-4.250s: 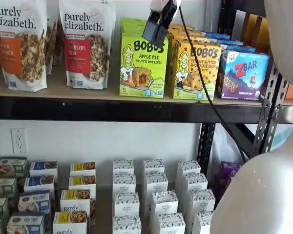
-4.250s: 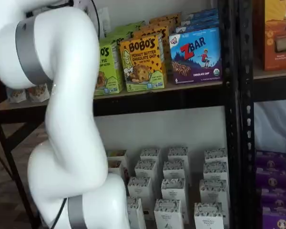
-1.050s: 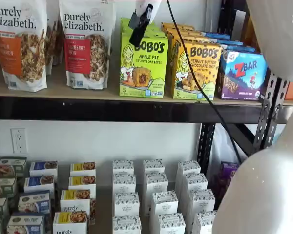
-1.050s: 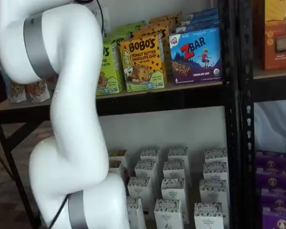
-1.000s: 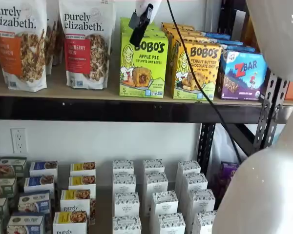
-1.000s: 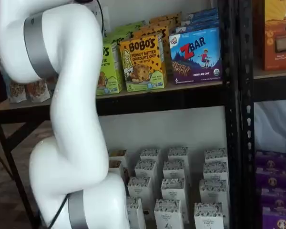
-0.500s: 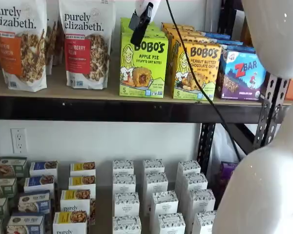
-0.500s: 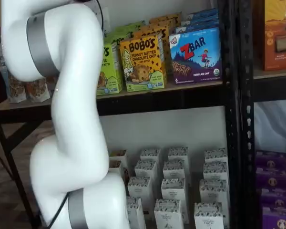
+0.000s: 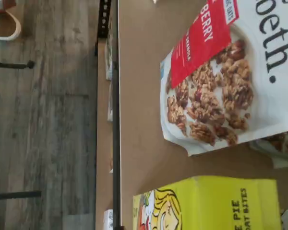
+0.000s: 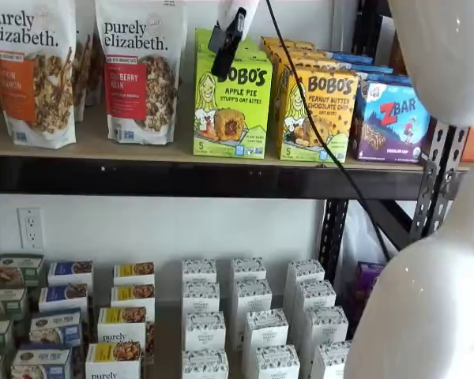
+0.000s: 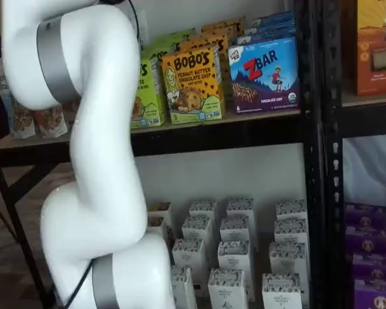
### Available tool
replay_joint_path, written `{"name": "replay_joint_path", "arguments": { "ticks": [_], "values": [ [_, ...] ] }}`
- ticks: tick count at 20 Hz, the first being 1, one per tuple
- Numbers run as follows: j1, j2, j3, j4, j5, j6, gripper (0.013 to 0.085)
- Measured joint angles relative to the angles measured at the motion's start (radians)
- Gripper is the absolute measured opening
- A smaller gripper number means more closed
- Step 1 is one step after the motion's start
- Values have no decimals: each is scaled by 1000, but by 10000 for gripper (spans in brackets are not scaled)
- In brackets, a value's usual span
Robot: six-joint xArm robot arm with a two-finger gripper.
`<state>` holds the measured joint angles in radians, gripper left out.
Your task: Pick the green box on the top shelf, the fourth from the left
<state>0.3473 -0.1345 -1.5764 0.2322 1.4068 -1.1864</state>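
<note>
The claw (image 10: 223,55), upper middle, is at the green box (image 10: 231,106) but hasn't grabbed it; can't tell if it's apart.

I've got a strip of bare board between the green box (image 10: 231,105) and the granola bag (image 10: 140,69) on its left, while the yellow-orange box (image 10: 315,114) crowds its right side with barely a gap, and open air stands before the top shelf (image 10: 182,175).
</note>
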Motion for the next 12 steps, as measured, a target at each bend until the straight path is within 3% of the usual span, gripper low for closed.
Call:
{"name": "replay_joint_path", "arguments": {
  "ticks": [12],
  "values": [
    [23, 8, 21, -35, -4, 14, 850]
  ]
}}
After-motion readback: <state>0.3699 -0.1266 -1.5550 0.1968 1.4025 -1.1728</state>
